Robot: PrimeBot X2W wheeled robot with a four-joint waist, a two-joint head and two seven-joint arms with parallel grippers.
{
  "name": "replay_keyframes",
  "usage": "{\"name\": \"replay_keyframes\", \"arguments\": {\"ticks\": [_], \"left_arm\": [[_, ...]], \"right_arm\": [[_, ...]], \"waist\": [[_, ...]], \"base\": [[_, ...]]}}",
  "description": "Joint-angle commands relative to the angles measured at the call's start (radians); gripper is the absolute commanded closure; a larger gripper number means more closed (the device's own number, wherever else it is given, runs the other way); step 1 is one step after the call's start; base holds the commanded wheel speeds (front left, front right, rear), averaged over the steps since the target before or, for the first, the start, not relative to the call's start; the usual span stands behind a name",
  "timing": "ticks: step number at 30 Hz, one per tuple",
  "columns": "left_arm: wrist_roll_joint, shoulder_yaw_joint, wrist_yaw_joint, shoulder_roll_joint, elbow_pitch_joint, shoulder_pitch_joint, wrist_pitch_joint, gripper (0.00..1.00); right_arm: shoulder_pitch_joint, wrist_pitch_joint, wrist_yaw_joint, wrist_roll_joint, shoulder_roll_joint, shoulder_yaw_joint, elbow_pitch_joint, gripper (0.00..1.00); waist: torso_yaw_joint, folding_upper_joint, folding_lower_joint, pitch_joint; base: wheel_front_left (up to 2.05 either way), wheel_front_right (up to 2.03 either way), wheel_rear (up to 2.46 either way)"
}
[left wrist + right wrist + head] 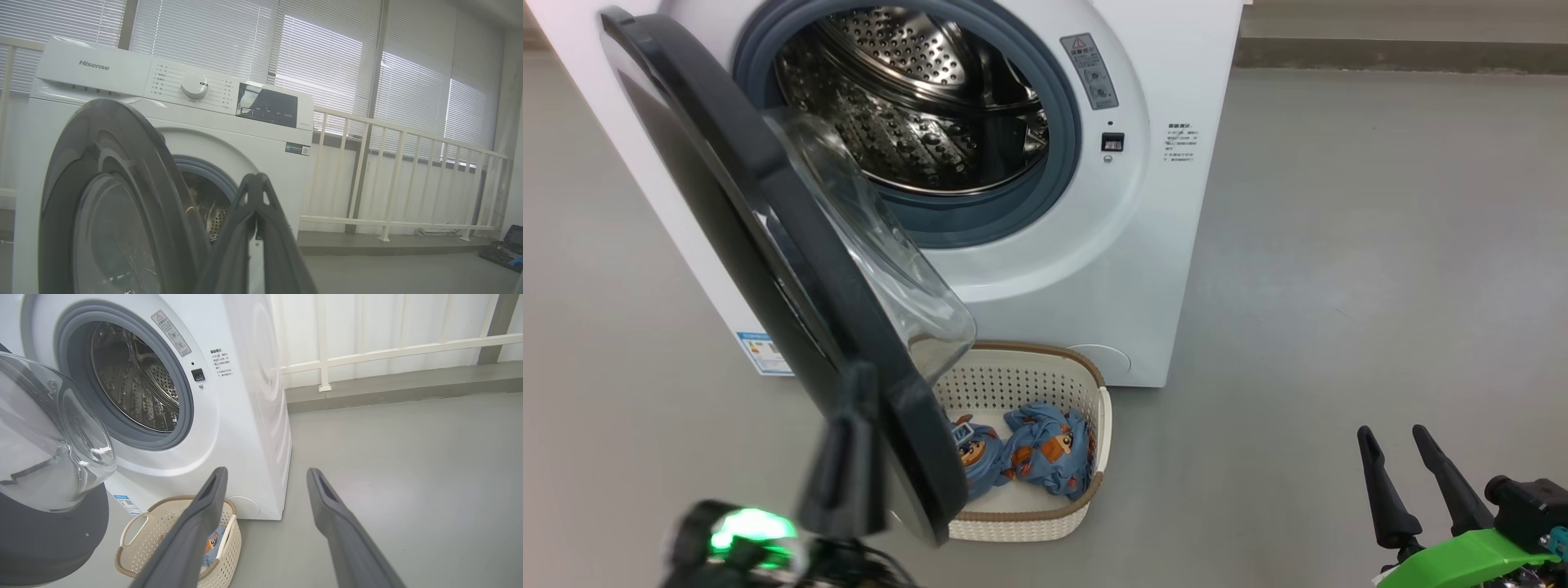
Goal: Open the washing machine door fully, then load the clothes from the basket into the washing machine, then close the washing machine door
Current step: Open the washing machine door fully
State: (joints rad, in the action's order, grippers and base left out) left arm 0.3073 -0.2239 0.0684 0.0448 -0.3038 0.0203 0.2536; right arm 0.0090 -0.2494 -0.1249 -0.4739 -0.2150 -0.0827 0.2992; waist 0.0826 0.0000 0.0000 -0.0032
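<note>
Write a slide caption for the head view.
Washing machine door open, clothes lying in the basket, right end effector open at lower right.

I count one washing machine [1160, 269], one washing machine door [760, 237], one basket [1013, 380], two clothes [1045, 449], and two grippers: the left gripper [255, 183] and the right gripper [1392, 434].

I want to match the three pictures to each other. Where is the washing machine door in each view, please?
Head view: the washing machine door stands open across the left half.
Left wrist view: the door is at the lower left, outer face toward the camera.
Right wrist view: the door is at the left edge, glass bowl showing.
Shared landmark: the grey gasket behind it.
</note>
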Motion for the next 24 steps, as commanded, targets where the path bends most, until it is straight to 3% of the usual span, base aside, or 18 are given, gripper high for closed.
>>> {"name": "replay_keyframes", "arguments": {"ticks": [1, 6, 10, 24], "left_arm": [[0.03, -0.029, -0.002, 0.006, -0.028, -0.049, -0.014, 1.0], [0.089, -0.202, 0.015, 0.006, 0.061, -0.076, -0.062, 1.0], [0.166, -0.261, 0.013, 0.006, 0.181, -0.089, -0.079, 1.0], [0.229, -0.221, -0.009, 0.006, 0.454, -0.159, -0.022, 1.0]], "right_arm": [[-0.014, -0.012, -0.006, 0.009, -0.021, -0.015, -0.026, 0.0], [-0.02, -0.012, -0.006, 0.008, -0.023, -0.022, -0.024, 0.0], [-0.029, -0.012, -0.006, 0.008, -0.021, -0.027, -0.023, 0.0], [-0.03, -0.012, -0.006, 0.006, -0.021, -0.03, -0.023, 0.0]], "waist": [[0.002, 0.0, 0.0, 0.001], [0.001, 0.0, 0.0, 0.006], [-0.007, 0.0, 0.0, 0.008], [-0.027, 0.0, 0.0, 0.013]], "base": [[0.0, 0.0, 0.0], [0.0, 0.0, 0.0], [0.0, 0.0, 0.0], [0.0, 0.0, 0.0]]}}
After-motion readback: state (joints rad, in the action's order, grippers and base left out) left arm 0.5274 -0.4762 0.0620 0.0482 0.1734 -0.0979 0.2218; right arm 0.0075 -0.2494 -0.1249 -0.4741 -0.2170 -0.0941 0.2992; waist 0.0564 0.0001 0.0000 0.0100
